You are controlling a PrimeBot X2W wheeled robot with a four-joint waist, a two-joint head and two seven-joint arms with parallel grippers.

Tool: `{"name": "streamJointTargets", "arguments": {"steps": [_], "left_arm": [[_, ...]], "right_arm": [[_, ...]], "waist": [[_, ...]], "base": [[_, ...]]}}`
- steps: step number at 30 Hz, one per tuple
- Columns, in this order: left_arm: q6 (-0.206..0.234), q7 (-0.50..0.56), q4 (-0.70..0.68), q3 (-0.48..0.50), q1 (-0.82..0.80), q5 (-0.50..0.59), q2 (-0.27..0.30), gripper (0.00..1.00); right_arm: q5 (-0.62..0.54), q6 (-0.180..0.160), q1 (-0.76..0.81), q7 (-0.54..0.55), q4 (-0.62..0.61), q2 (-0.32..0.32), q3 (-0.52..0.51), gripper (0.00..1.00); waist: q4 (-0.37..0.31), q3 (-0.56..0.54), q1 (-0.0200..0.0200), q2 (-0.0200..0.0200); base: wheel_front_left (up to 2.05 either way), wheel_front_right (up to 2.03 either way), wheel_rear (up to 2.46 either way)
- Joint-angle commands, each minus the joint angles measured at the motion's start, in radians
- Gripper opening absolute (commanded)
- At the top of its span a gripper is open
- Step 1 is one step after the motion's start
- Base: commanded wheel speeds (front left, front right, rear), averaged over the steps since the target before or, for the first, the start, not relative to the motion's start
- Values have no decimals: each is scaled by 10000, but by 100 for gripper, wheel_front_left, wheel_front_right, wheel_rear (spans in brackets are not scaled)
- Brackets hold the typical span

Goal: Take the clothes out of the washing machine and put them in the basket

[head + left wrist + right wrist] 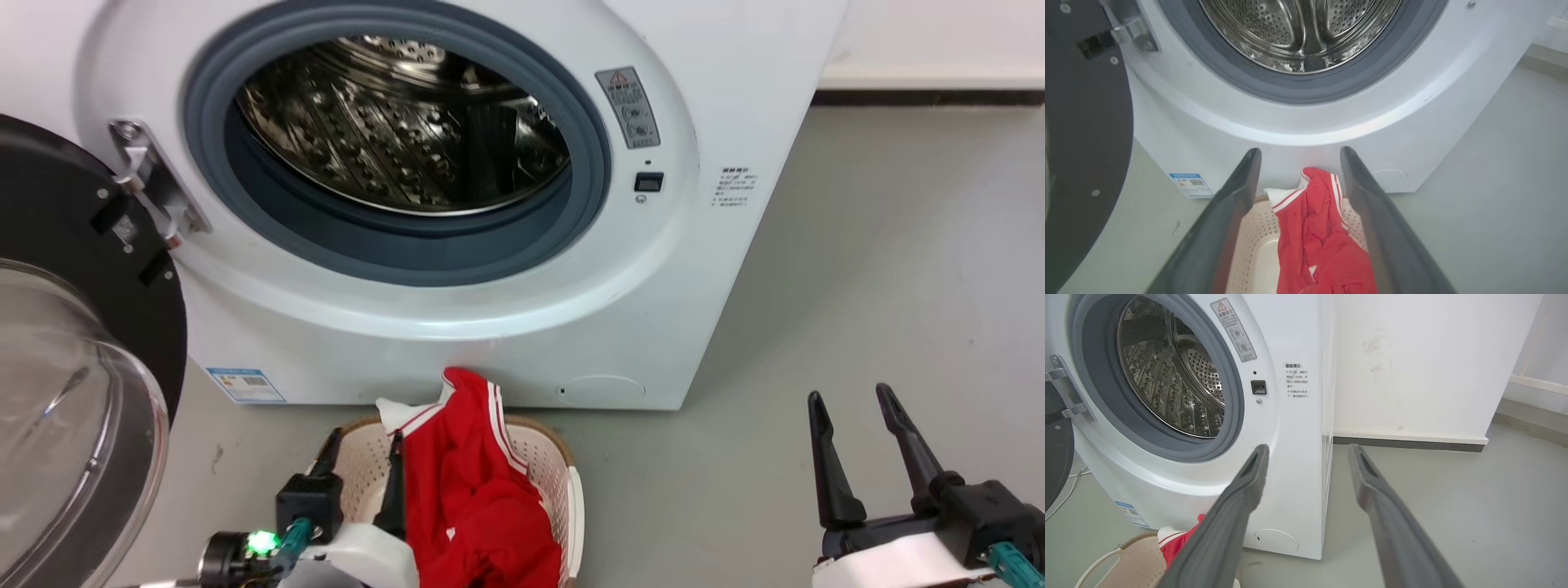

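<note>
The soft red garments with white striped trim [473, 490] lie heaped in the cream perforated plastic basket [535, 457], just below the left gripper [366, 441], whose fingers stand apart and empty. The right gripper [851, 398], likewise spread, hangs well off to its side. The cloth looks light and limp, best pinched at a bunched fold. The left wrist view shows bare basket bottom beside the heap, and the right wrist view looks slantwise into the white washing machine's [1294, 477] steel drum [1167, 388], with no red there.

red clothes [478, 498] heaped in cream basket [363, 457]
</note>
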Motion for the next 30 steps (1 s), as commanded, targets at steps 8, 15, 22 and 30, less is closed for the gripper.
{"name": "streamJointTargets", "arguments": {"steps": [8, 15, 22, 30], "left_arm": [[-12, -27, -2038, 1593, 1315, 1119, -415, 100], [-294, -27, -3308, 2280, 1795, 1913, -747, 100], [-551, -27, -3290, 2555, 1993, 2261, -918, 100], [-748, -27, -3058, 2821, 2075, 2369, -1075, 100]], "right_arm": [[83, -7, 470, -19, -51, 8, 8, 100], [168, -7, 638, -19, -108, 8, -32, 100], [230, -7, 713, -19, -125, 8, 2, 100], [250, -7, 808, -19, -118, 8, 25, 100]], "waist": [[98, -725, 3, -1], [91, -886, 3, -1], [-16, -996, 3, -1], [-104, -1094, 3, -1]], "base": [[0, 0, 0], [0, 0, 0], [0, 0, 0], [0, 0, 0]]}}
